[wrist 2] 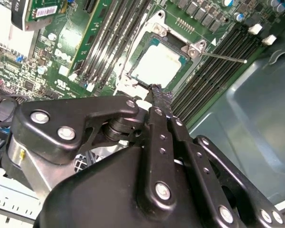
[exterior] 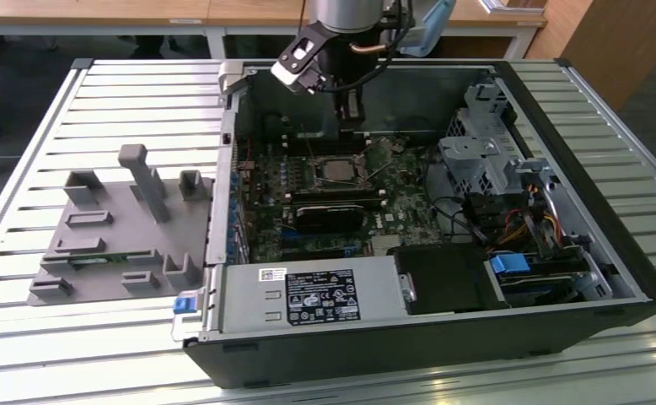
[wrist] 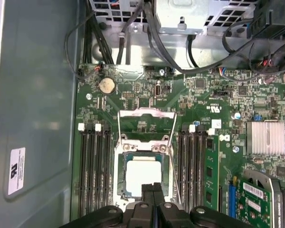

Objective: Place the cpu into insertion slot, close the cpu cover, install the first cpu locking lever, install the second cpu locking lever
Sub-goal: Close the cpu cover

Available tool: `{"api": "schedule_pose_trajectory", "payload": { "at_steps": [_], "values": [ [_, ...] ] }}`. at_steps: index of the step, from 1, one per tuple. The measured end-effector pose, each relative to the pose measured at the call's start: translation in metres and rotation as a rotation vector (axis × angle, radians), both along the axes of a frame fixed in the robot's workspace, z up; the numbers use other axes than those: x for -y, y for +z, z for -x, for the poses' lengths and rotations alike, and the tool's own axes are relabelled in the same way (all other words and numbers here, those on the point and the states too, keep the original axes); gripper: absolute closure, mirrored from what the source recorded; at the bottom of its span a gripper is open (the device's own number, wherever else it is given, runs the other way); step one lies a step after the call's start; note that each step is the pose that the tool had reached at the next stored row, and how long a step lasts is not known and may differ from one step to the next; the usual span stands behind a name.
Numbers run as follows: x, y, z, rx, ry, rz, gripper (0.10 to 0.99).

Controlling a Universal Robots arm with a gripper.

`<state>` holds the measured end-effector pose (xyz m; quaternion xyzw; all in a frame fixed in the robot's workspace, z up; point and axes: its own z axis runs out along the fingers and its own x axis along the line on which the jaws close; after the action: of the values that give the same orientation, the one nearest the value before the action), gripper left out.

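While the tool (exterior: 351,108) hangs inside the open computer case (exterior: 441,350), at 12 o'clock of the insertion slot (exterior: 337,171) in the exterior view, its fingers are clenched together with nothing between them. In the first wrist view the cpu (wrist: 141,175) lies flat in the slot with its pale metal top bare. The shut fingertips sit over one edge of it, though I cannot tell if they touch. The cpu cover (wrist: 147,112) appears swung up off the chip, a thin silvery frame on the socket's side away from the tool, with green board showing through its cut-out. In the second wrist view a thin locking lever (wrist 2: 223,57) juts sideways from a socket corner, over the black memory slots (wrist 2: 228,42). On the slatted desk (exterior: 137,101), at 9 o'clock of the case, rests a grey fixture (exterior: 120,228)
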<state>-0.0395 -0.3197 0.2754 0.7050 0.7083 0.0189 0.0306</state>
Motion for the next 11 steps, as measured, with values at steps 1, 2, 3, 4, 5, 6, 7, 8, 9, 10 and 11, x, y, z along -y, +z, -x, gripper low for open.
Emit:
{"api": "schedule_pose_trajectory", "payload": {
  "at_steps": [1, 2, 3, 4, 5, 6, 7, 8, 9, 10, 11],
  "values": [
    [0.0, 0.0, -0.0021, 0.0, 0.0, 0.0, 0.961],
    [0.0001, 0.0, -0.0043, 0.0, 0.0, 0.0, 0.961],
    [0.0001, 0.0, -0.0067, 0.0, 0.0, 0.0, 0.961],
    [0.0001, 0.0, -0.0087, 0.0, 0.0, 0.0, 0.961],
    [0.0001, 0.0004, -0.0094, -0.0001, 0.0, 0.0, 0.961],
    [0.0001, 0.0013, -0.0096, 0.0, 0.0, -0.001, 0.961],
    [0.0001, 0.0024, -0.0097, 0.0, 0.0, -0.001, 0.961],
    [0.0001, 0.0031, -0.0098, -0.0001, 0.0, -0.001, 0.961],
    [0.0, 0.0033, -0.0101, 0.0001, 0.0, -0.001, 0.961],
    [0.0, 0.0033, -0.0106, 0.0001, 0.0, -0.001, 0.961],
    [0.0, 0.0034, -0.012, 0.0001, 0.0, -0.001, 0.961]
  ]
}}
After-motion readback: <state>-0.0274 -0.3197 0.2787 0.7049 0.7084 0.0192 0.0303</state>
